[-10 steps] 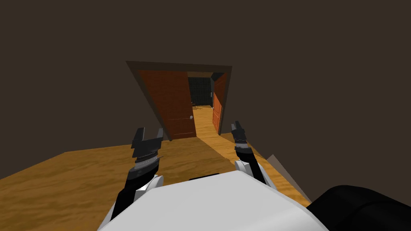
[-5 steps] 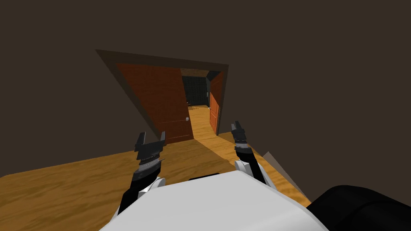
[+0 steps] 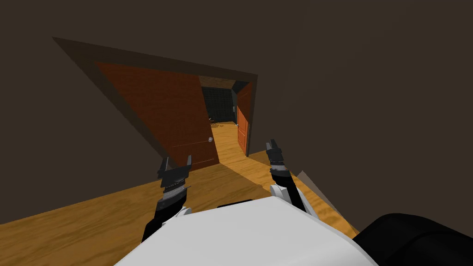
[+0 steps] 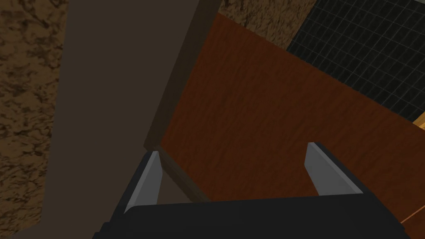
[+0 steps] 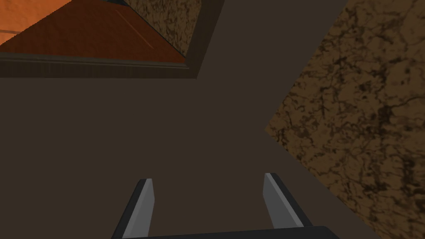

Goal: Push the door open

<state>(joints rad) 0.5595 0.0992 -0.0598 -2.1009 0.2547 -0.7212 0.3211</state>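
Reddish-brown door, partly open in its dark frame with a small knob at its free edge; left tool, fingers spread, points at its upper part; right tool, likewise spread, faces the wall.

Left end effector: a dark, boxy body, broad across the top, with a thin prong at each corner.
Left fingers: light grey blades, flat-faced, narrowing to slanted tips, set in a black block.
Left wrist: stacked rings of silver-grey and black, with a small pointed tab on one side.
Left forearm: a black tube that runs into a white shell.
Right end effector: dark and narrow from where I stand.
Right fingers: the same pale grey blades, one edge lighter, on a black body.
Right wrist: grey bands between black segments.
Right forearm: black, with a white collar at its lower end.
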